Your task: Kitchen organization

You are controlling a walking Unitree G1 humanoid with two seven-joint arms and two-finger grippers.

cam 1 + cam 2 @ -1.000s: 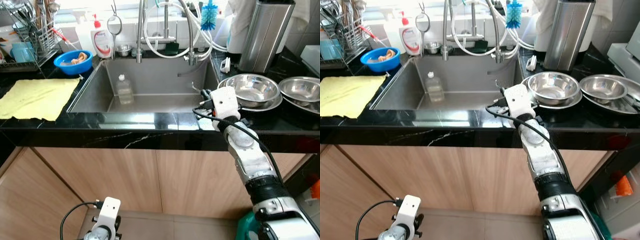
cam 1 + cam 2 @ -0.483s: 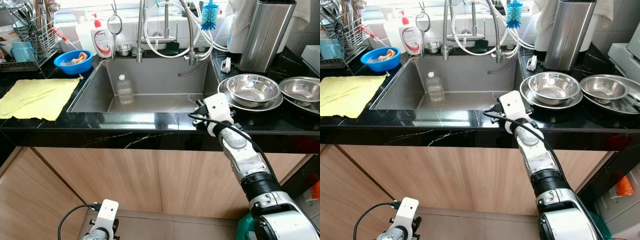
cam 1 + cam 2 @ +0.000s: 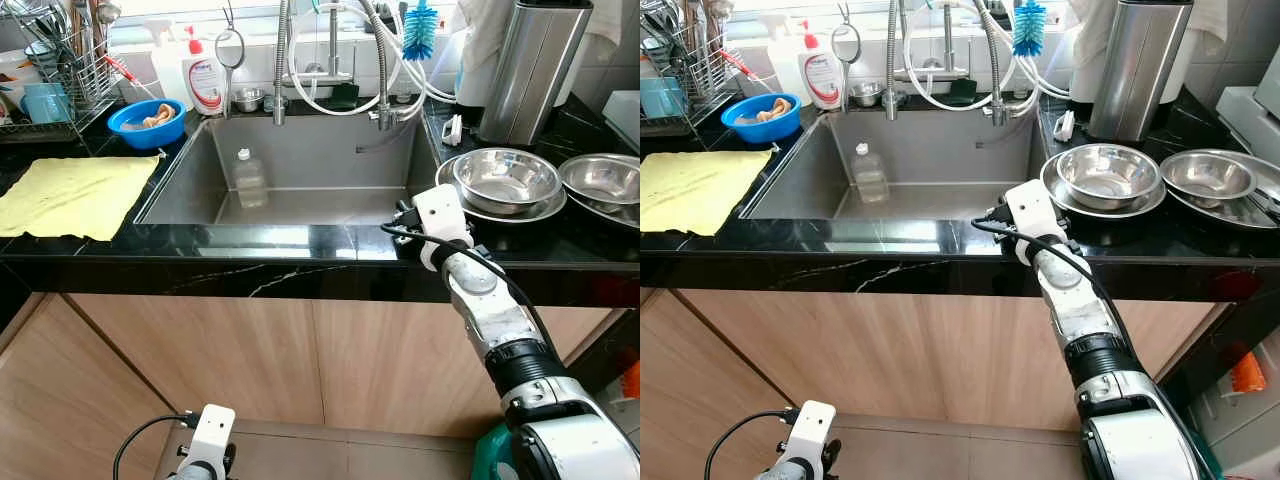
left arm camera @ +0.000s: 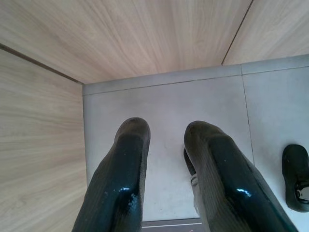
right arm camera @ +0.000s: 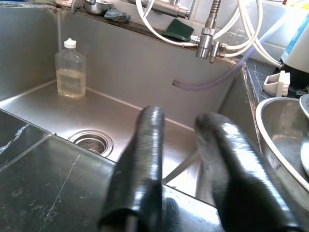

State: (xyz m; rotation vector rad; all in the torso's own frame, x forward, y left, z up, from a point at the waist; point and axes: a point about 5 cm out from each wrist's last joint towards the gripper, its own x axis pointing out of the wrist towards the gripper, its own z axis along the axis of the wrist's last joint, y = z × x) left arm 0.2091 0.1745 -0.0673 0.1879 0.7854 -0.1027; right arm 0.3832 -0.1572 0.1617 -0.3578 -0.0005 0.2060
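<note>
My right gripper [image 5: 178, 130] hovers over the black counter edge at the sink's front right corner, open, nothing between its fingers [image 5: 147, 145]. Its white wrist [image 3: 440, 212] sits just left of the stacked steel bowls [image 3: 505, 180]. A clear plastic bottle [image 3: 247, 178] stands upright in the steel sink [image 3: 330, 205] near its back left; the drain [image 5: 91, 141] lies between it and the gripper. A second steel bowl [image 3: 600, 178] rests further right. My left gripper [image 4: 166, 140] hangs idle low by the floor, open and empty.
A yellow cloth [image 3: 70, 195] lies on the counter left of the sink, with a blue bowl [image 3: 146, 123], soap bottle [image 3: 205, 82] and dish rack [image 3: 55, 70] behind. Taps and hoses [image 3: 335, 60] arch over the sink's back. A tall steel canister [image 3: 530, 65] stands back right.
My right gripper has come down a little, then held almost still. The left arm still hangs low.
</note>
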